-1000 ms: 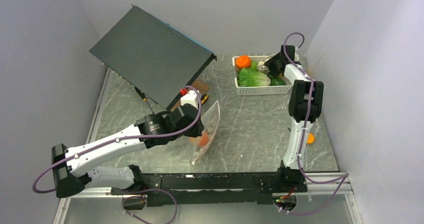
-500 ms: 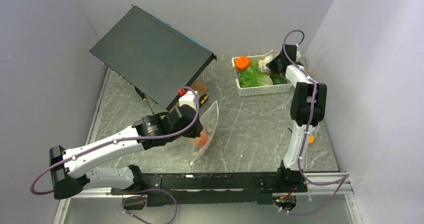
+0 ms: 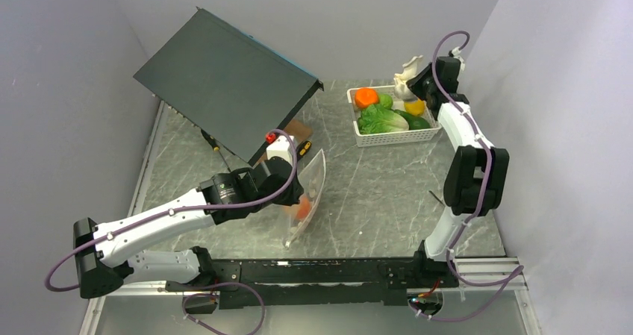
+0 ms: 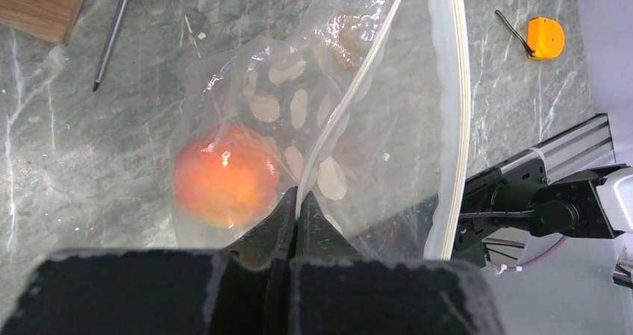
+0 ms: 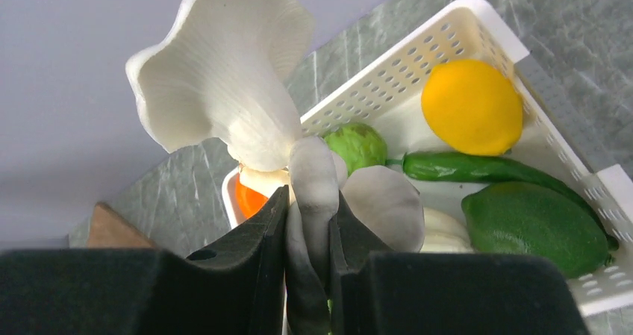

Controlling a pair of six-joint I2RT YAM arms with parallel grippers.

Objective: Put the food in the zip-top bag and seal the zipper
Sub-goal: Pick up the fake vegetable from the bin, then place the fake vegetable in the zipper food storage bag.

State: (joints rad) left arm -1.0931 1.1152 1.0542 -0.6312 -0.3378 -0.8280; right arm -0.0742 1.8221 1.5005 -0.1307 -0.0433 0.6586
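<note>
Left arm (image 3: 164,217) low, extended forward and to right, elbow bent. Left gripper (image 4: 296,201) pinched tight on zip-top bag (image 4: 407,89) wall. Right arm (image 3: 468,160) upright, reaching far forward, wrist high. Right gripper (image 5: 310,208) clamped on pale beige food (image 5: 224,89) stem.

Zip-top bag (image 3: 307,193) is near table (image 3: 373,193) centre, 1 peach (image 4: 224,184) inside it. Basket (image 3: 395,136) lies at 2 o'clock from the bag, food (image 3: 382,119) in it. Panel (image 3: 224,81) leans at 11 o'clock. Screwdriver (image 3: 213,142) lies at 10 o'clock, partly under the panel's near edge.
</note>
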